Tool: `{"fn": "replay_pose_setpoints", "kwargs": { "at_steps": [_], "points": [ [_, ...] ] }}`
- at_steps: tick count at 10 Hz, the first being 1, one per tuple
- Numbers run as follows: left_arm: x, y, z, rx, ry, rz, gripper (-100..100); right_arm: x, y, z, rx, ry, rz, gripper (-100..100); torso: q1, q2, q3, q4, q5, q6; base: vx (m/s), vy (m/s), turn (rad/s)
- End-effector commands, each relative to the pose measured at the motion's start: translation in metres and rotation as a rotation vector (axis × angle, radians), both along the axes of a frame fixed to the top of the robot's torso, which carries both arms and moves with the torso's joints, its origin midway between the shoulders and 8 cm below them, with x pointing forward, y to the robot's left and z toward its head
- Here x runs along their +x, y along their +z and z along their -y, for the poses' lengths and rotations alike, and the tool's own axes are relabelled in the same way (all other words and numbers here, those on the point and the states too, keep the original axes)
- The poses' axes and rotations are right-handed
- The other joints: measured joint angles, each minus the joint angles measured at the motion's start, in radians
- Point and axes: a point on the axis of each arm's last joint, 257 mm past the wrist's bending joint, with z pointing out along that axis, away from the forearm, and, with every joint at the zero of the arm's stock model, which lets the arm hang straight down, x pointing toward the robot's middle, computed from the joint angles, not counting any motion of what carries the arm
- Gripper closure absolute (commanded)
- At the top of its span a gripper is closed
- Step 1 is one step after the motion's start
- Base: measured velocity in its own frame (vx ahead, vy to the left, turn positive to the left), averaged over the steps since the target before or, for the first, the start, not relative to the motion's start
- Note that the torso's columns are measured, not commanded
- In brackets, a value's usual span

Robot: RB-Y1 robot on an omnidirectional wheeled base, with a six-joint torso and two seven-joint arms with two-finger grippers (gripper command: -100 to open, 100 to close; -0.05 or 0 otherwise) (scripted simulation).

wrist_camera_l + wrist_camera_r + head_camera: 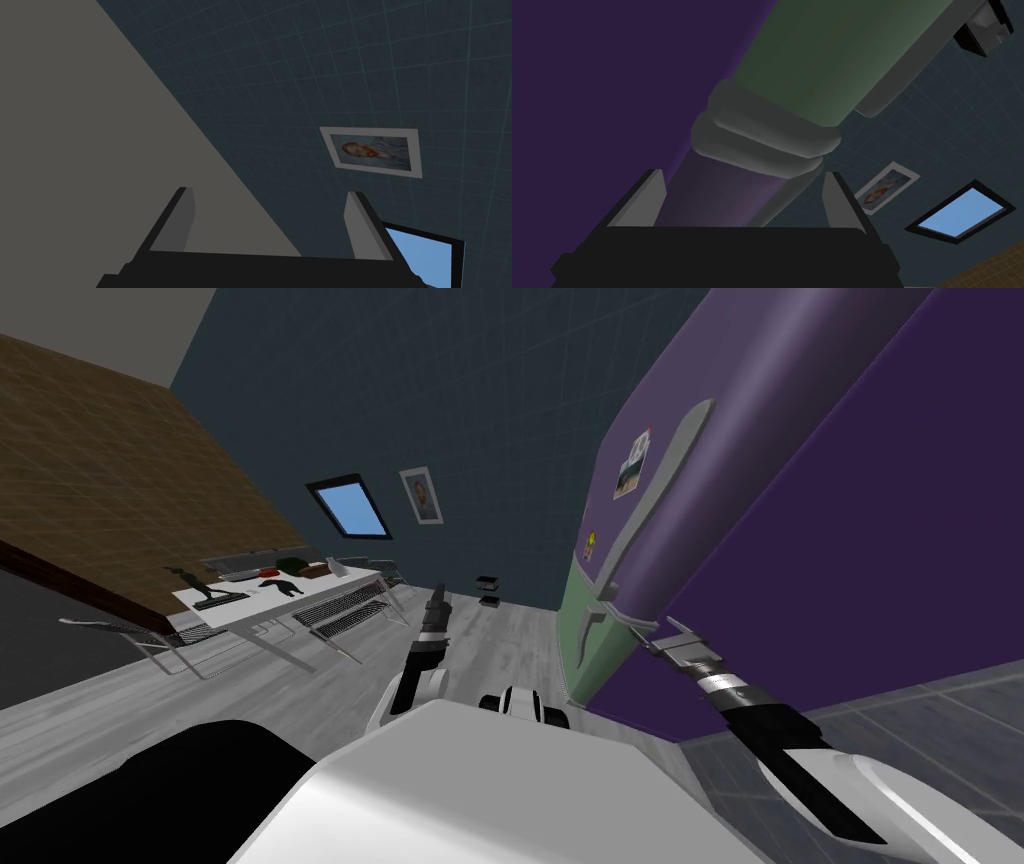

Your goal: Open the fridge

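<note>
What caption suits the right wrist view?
Right gripper, jaws open, faces the grey band where the fridge turns from purple to green.

Grey plank floor (500,638) spreads ahead of the left fingers (360,225). The purple-and-green fridge (720,488) stands on it, right at the right fingers (837,200). Well beyond the left fingers, a white table (320,586) carries a dark figurine (195,583) and a red item (268,573).

one fridge (722,493), two handles (690,426) (592,628), one table (322,588)
</note>
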Motion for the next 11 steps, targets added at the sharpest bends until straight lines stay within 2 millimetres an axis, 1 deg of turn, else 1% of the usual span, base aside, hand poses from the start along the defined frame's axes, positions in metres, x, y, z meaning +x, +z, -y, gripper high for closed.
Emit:
{"fn": "replay_pose_setpoints", "kwargs": {
  "at_steps": [1, 2, 3, 4, 6, 8, 11],
  "points": [
    [0.000, 0.000, 0.000, 0.000, 0.000, 0.000, 0, 0.004, 0.007, 0.021, -0.219, -0.014, -0.009, -100, 0.004, -0.002, -0.001, 0.000, 0.002, -0.001, 0.054, 0.192, -0.065],
    [0.000, 0.000, 0.000, 0.000, 0.000, 0.000, 0, 0.006, 0.009, 0.030, -0.302, -0.019, -0.016, -100, 0.007, -0.002, -0.002, 0.000, 0.003, -0.005, 0.057, 0.166, -0.054],
    [0.000, 0.000, 0.000, 0.000, 0.000, 0.000, 0, 0.006, 0.010, 0.029, -0.311, -0.014, -0.017, -100, 0.006, -0.003, -0.003, 0.000, 0.004, -0.006, 0.024, 0.116, -0.011],
    [0.000, 0.000, 0.000, 0.000, 0.000, 0.000, 0, 0.008, 0.013, 0.038, -0.392, -0.019, -0.022, -100, 0.002, -0.003, -0.004, 0.001, 0.004, -0.007, 0.008, 0.120, -0.006],
    [0.000, 0.000, 0.000, 0.000, 0.000, 0.000, 0, 0.012, 0.020, 0.053, -0.539, -0.027, -0.029, -100, 0.000, -0.005, -0.005, 0.002, 0.005, -0.004, 0.024, 0.141, -0.023],
    [0.000, 0.000, 0.000, 0.000, 0.000, 0.000, 0, 0.015, 0.026, 0.065, -0.657, -0.035, -0.034, -100, -0.001, -0.006, -0.006, 0.002, 0.005, -0.004, 0.039, 0.155, -0.036],
    [0.000, 0.000, 0.000, 0.000, 0.000, 0.000, 0, 0.017, 0.033, 0.078, -0.768, -0.046, -0.037, -100, -0.003, -0.008, -0.007, 0.002, 0.005, -0.006, 0.026, 0.111, -0.020]
  ]
}}
